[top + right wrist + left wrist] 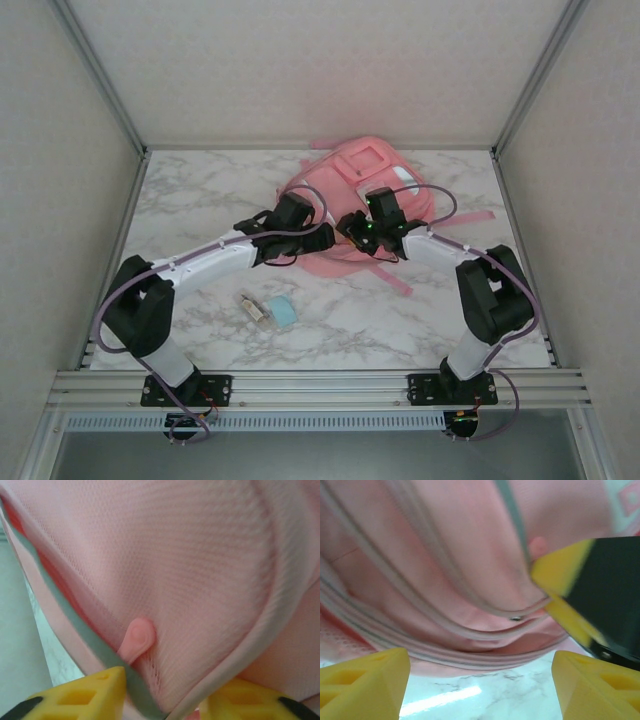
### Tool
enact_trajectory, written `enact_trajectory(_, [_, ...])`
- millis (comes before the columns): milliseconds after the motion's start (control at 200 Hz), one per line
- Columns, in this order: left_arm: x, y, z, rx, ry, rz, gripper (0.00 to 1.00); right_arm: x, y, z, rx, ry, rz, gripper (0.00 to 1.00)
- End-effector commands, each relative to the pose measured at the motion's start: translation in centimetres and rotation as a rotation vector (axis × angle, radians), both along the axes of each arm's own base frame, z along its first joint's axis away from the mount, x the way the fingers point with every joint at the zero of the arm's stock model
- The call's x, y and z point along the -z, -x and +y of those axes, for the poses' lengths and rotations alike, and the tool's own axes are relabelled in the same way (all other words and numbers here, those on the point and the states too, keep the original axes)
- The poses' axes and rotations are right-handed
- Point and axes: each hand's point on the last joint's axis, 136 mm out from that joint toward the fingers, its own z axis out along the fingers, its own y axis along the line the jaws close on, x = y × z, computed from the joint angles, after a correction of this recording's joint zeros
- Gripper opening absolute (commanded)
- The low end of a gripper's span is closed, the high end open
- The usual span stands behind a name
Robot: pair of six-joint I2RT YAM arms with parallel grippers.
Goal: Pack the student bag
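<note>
The white marble-patterned counter [200,190] is bearing a large pink fabric backpack [352,165]. A small flat blue pad [284,311] and a small pale oblong object [253,307] are lying near-left of it.

- Student bag [365,185]: pink, fine mesh weave, grey zip lines, a white patch.
- Zip pull [137,637]: pink.
- Worktop [200,190]: white marble pattern, grey veins.
- Small flat thing [283,311] near the worktop's near edge: light blue.

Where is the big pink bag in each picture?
Top external: the student bag lies far-middle on the marble table.
Left wrist: across the top, table below.
Right wrist: its mesh, close up.
Shared landmark: the right hand at the bag's grey-trimmed edge.
</note>
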Motion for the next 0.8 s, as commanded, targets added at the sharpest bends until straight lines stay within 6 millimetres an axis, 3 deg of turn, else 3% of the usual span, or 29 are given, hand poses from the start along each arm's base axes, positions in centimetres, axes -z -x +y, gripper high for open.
enact_trajectory(0, [-0.5, -0.9, 1.1, -0.083, 0.004, -0.034, 0.75, -1.2, 2.5, 0.8, -0.068, -0.024, 0.019, 0.46])
enact_trajectory(220, [-3.5, -2.6, 5.1, -0.204, -0.006, -0.134, 0.79, -1.5, 4.4, 4.3, -0.127, -0.132, 0.030, 0.51])
enact_trajectory(375, [-3.9, -2.8, 7.2, -0.244, -0.021, -0.144, 0.80, -2.7, 4.6, 5.4, -0.165, -0.196, 0.030, 0.51])
enact_trajectory(450, [-3.8, -2.6, 7.6, -0.245, -0.029, -0.150, 0.80, -3.0, 4.6, 3.9, -0.146, -0.130, 0.005, 0.51])
enact_trajectory(536, [-3.4, -2.3, 7.4, -0.225, -0.031, -0.146, 0.79, -3.2, 4.5, 0.8, -0.094, -0.009, -0.031, 0.51])
enact_trajectory(676, [-3.0, -1.7, 5.9, -0.140, -0.048, -0.154, 0.76, -3.8, 3.9, -4.6, -0.012, 0.215, -0.095, 0.50])
enact_trajectory(796, [-2.5, -1.0, 4.4, -0.068, -0.082, -0.158, 0.75, -3.8, 2.6, -6.8, 0.034, 0.239, -0.090, 0.50])
